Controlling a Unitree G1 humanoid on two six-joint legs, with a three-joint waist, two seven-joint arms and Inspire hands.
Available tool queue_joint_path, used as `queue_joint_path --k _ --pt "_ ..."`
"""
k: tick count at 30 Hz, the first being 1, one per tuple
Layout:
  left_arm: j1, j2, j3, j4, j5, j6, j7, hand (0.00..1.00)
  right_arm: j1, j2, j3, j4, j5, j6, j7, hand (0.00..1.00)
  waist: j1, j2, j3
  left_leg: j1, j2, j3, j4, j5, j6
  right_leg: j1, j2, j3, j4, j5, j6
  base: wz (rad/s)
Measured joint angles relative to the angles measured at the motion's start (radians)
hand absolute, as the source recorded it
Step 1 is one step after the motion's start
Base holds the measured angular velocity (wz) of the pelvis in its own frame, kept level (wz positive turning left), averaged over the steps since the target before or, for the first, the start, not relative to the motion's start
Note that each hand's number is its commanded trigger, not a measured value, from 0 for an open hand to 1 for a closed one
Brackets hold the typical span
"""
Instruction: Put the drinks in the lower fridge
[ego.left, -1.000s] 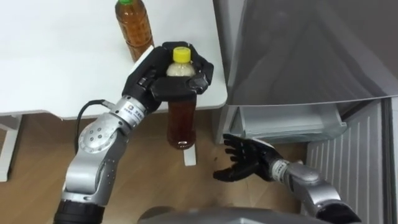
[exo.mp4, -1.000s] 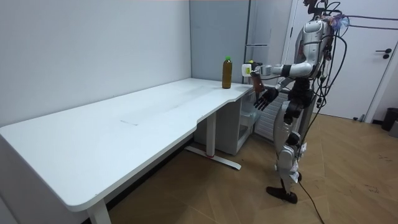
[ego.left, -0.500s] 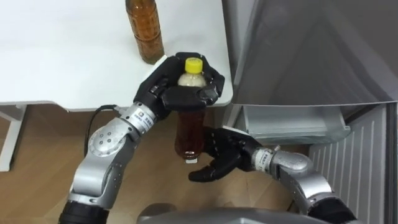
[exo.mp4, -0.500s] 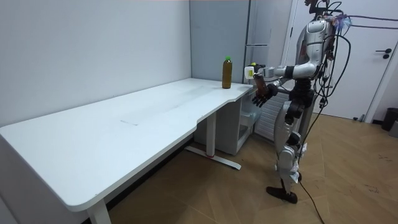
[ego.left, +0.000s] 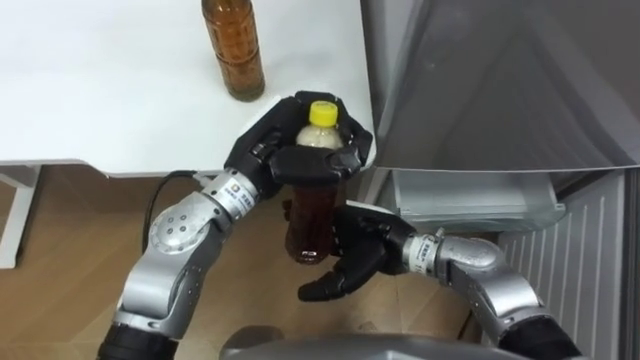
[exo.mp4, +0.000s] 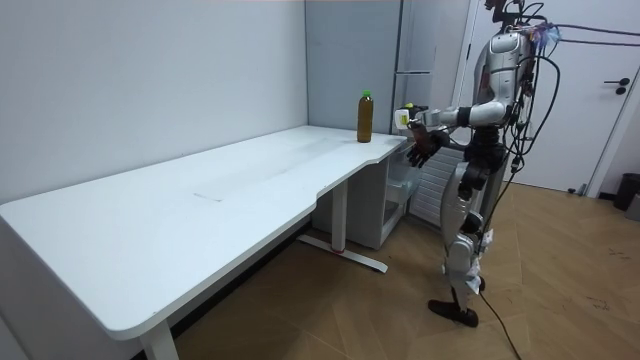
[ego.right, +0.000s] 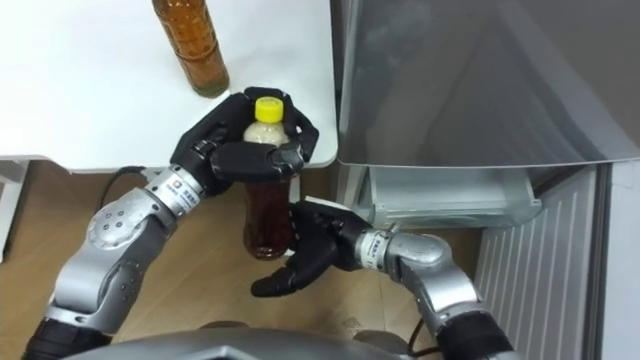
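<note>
A tea bottle (ego.left: 308, 215) with a yellow cap hangs upright in the air just off the white table's corner (ego.left: 345, 165). My left hand (ego.left: 262, 152) is shut on its neck and shoulder from the side. My right hand (ego.left: 358, 250) is open, its palm against the bottle's lower part and its fingers reaching behind it. A second tea bottle (ego.left: 232, 45) stands on the table near that corner. The grey fridge (ego.left: 500, 80) is at the right, and its lower compartment (ego.left: 470, 195) stands open with a pale shelf showing.
A ribbed white panel (ego.left: 590, 260) lies at the far right beside the open compartment. Wooden floor (ego.left: 60, 250) lies below the table's edge. In the room view I stand at the long table's (exo.mp4: 200, 190) far end, facing the fridge corner.
My right hand has come up and to the left, from beside the fridge to the bottle's lower part. My left hand has carried the bottle a little to the right.
</note>
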Motion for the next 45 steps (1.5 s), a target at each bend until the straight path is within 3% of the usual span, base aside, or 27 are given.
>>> queue_joint_path --k 9,16,17,18,19,20,32,36,41,42,43,45 --pt "0.015 0.022 -0.076 0.007 -0.001 0.0 -0.002 1.0 0.009 -0.004 0.029 0.026 0.115 0.001 -0.001 0.0 -0.001 0.0 0.0001 -0.005 0.0 -0.001 0.008 0.0 0.0 -0.001 0.0 0.001 0.006 0.0 0.0 0.01" --pt "0.016 0.022 -0.096 0.02 -0.003 0.0 -0.002 1.0 0.027 -0.019 0.062 0.028 0.194 0.002 -0.029 0.0 0.002 0.004 0.0002 -0.014 0.001 0.004 0.008 0.0 0.0 -0.019 0.0 0.005 0.015 0.0 0.0 -0.02" --pt "0.017 0.023 -0.099 0.02 -0.003 0.0 -0.002 1.0 0.032 -0.02 0.064 0.028 0.201 0.002 -0.034 0.05 0.002 0.006 -0.0007 -0.014 0.002 0.004 0.008 0.0 0.0 -0.019 0.001 0.005 0.016 0.0 0.0 0.0" --pt "0.018 0.023 -0.1 0.02 -0.003 0.0 -0.002 1.0 0.035 -0.021 0.066 0.028 0.21 0.002 -0.037 0.42 0.002 0.007 -0.0016 -0.013 0.002 0.004 0.008 0.0 0.0 -0.019 0.001 0.005 0.016 0.0 0.0 0.0" --pt "0.018 0.023 -0.103 0.02 -0.003 0.0 -0.002 1.0 0.037 -0.022 0.066 0.028 0.217 0.002 -0.039 0.97 0.002 0.008 -0.0018 -0.013 0.002 0.004 0.007 0.0 0.0 -0.019 0.001 0.005 0.016 0.0 0.0 0.0" --pt "0.017 0.023 -0.104 0.02 -0.003 0.0 -0.002 1.0 0.041 -0.023 0.067 0.028 0.231 0.002 -0.041 1.0 0.002 0.008 -0.0022 -0.013 0.002 0.004 0.007 0.0 0.0 -0.019 0.001 0.005 0.015 0.0 0.0 0.0" --pt "0.018 0.023 -0.114 0.02 -0.024 0.0 -0.017 1.0 0.044 -0.026 0.07 0.028 0.253 0.01 -0.049 1.0 0.002 0.021 -0.0075 -0.012 0.002 0.003 0.008 0.0 0.0 -0.018 0.001 0.002 0.014 0.0 -0.001 0.0" --pt "0.017 0.022 -0.104 0.033 -0.072 0.001 -0.008 1.0 0.044 -0.04 0.093 0.025 0.254 -0.024 -0.044 1.0 -0.001 0.03 -0.0074 -0.014 0.002 0.001 0.008 0.0 0.0 -0.018 0.001 -0.001 0.014 0.0 -0.001 0.0" --pt "0.017 0.018 -0.097 0.046 -0.118 0.001 0.01 1.0 0.044 -0.039 0.095 0.025 0.261 -0.025 -0.045 1.0 -0.002 0.035 -0.0069 -0.015 0.002 0.0 0.007 0.0 0.0 -0.019 0.001 -0.001 0.014 0.0 -0.001 0.0" --pt "0.017 0.018 -0.098 0.047 -0.118 0.001 0.011 0.69 0.044 -0.04 0.097 0.025 0.261 -0.025 -0.045 1.0 -0.002 0.034 -0.0068 -0.015 0.002 0.0 0.007 0.0 0.0 -0.019 0.001 -0.002 0.014 0.0 0.0 0.0" --pt "0.017 0.018 -0.098 0.047 -0.118 0.001 0.011 0.0 0.044 -0.04 0.097 0.025 0.261 -0.025 -0.045 1.0 -0.002 0.034 -0.0068 -0.015 0.002 0.0 0.007 0.0 0.0 -0.019 0.001 -0.002 0.014 0.0 -0.001 0.0" --pt "0.017 0.018 -0.098 0.047 -0.12 0.001 0.011 0.0 0.044 -0.039 0.099 0.025 0.262 -0.026 -0.045 1.0 -0.002 0.034 -0.0067 -0.017 0.002 0.0 0.007 0.0 0.0 -0.021 0.001 -0.002 0.014 0.0 0.0 0.0"
